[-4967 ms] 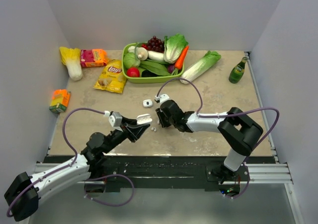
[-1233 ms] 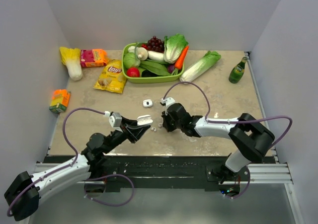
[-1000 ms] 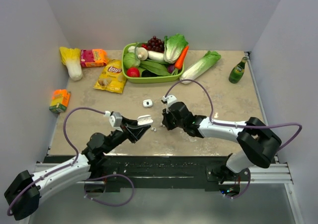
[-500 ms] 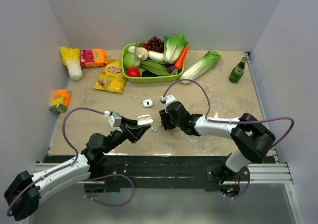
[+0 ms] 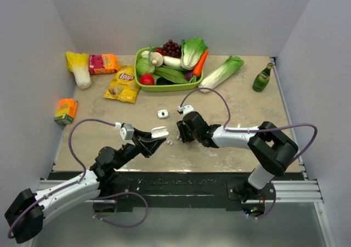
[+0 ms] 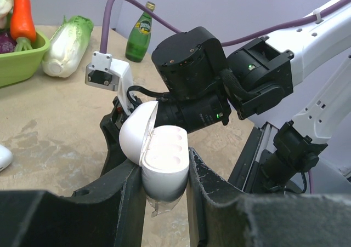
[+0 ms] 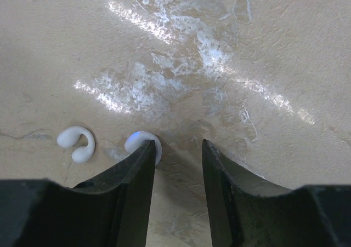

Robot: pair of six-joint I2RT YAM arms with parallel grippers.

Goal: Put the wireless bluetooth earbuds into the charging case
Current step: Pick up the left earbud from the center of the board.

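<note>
My left gripper [image 5: 156, 139] is shut on an open white charging case [image 5: 159, 131] and holds it above the table; in the left wrist view the case [image 6: 164, 165] sits lid-up between the fingers with its wells empty. Two tiny white earbuds [image 5: 170, 143] lie on the table just right of it. My right gripper [image 5: 178, 134] is low over them and open. In the right wrist view one earbud [image 7: 77, 144] lies left of the gripper [image 7: 177, 148]. The other [image 7: 140, 140] is partly hidden at the outer edge of the left finger [image 7: 131, 187].
A second white case [image 5: 162, 114] lies further back on the table. A green basket [image 5: 143, 85] of vegetables, a Lay's bag [image 5: 122, 84], a cabbage [image 5: 221, 73] and a green bottle [image 5: 262, 78] stand at the back. An orange box [image 5: 66, 110] is at the left.
My right arm's elbow swung outward and came partly back, and its gripper shifted slightly right beside the earbuds. My left arm and the case have not moved.
</note>
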